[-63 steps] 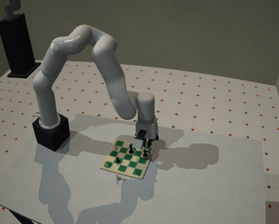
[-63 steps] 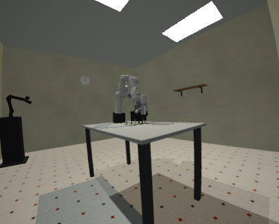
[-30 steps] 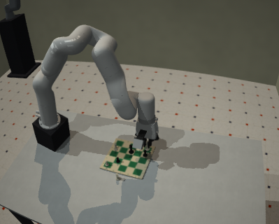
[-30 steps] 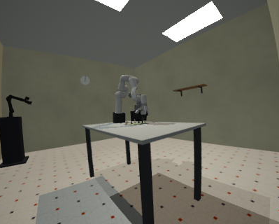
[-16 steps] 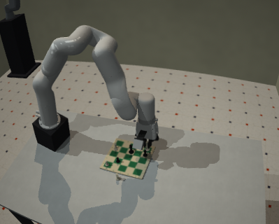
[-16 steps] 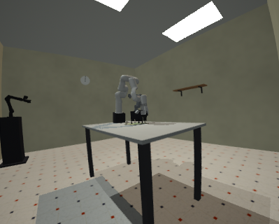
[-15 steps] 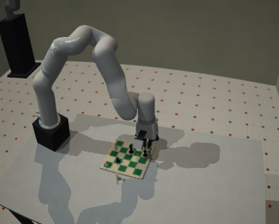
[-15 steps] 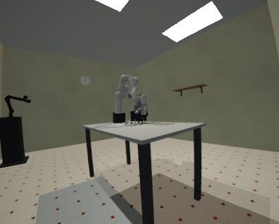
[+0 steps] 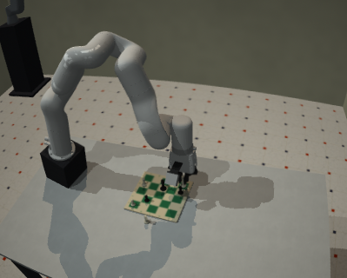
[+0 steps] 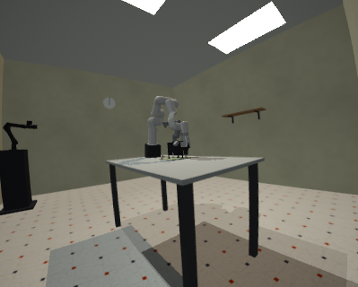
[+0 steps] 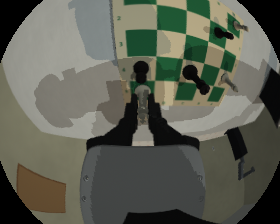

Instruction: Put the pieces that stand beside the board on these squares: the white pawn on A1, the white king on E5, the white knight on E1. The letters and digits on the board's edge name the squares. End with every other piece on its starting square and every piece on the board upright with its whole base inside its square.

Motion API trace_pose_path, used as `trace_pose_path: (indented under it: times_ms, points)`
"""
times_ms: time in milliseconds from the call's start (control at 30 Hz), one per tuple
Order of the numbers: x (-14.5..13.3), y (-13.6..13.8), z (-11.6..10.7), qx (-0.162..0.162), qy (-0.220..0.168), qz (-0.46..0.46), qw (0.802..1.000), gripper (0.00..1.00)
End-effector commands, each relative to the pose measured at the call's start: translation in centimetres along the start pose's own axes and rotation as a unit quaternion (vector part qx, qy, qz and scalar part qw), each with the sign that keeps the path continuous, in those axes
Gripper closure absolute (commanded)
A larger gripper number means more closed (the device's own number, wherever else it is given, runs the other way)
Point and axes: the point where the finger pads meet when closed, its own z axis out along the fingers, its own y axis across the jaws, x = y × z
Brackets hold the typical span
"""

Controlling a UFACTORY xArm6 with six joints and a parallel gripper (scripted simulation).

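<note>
We see the gripper lowered over the far right corner of the green-and-cream chessboard, its jaws clamped on a pale piece that stands up between them; in the wrist view it looks slim and light grey, but we cannot tell which of the white pieces it is. Just beyond it in that view a black piece stands by the board's left edge. From the top view we count three black pieces on the board: one near the middle, one close to the gripper, and one further toward the front. A white piece sits at the board's left corner, and another small white piece lies off the board on the grey worktop, just beside its front edge.
</note>
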Motion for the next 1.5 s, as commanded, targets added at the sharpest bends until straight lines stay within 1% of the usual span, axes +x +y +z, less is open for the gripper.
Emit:
trace_pose_path:
  times_ms: [0,667,700,767,800,867,900,967,1000,1067,1100,1467]
  points:
    - [-0.03,-0.17,-0.14,0.002,0.000,0.000,1.000,1.00]
    - [-0.03,-0.17,-0.14,0.002,0.000,0.000,1.000,1.00]
    - [-0.03,-0.17,-0.14,0.002,0.000,0.000,1.000,0.92]
    - [-0.03,-0.17,-0.14,0.002,0.000,0.000,1.000,0.92]
    - [-0.03,-0.17,-0.14,0.002,0.000,0.000,1.000,0.83]
    - [-0.03,-0.17,-0.14,0.002,0.000,0.000,1.000,0.83]
    - [-0.03,-0.17,-0.14,0.002,0.000,0.000,1.000,0.75]
    - [-0.03,-0.17,-0.14,0.002,0.000,0.000,1.000,0.75]
    - [-0.03,-0.17,-0.14,0.002,0.000,0.000,1.000,0.66]
    - [-0.03,-0.17,-0.14,0.002,0.000,0.000,1.000,0.66]
    - [-0.03,-0.17,-0.14,0.002,0.000,0.000,1.000,0.58]
    - [-0.03,-0.17,-0.14,0.002,0.000,0.000,1.000,0.58]
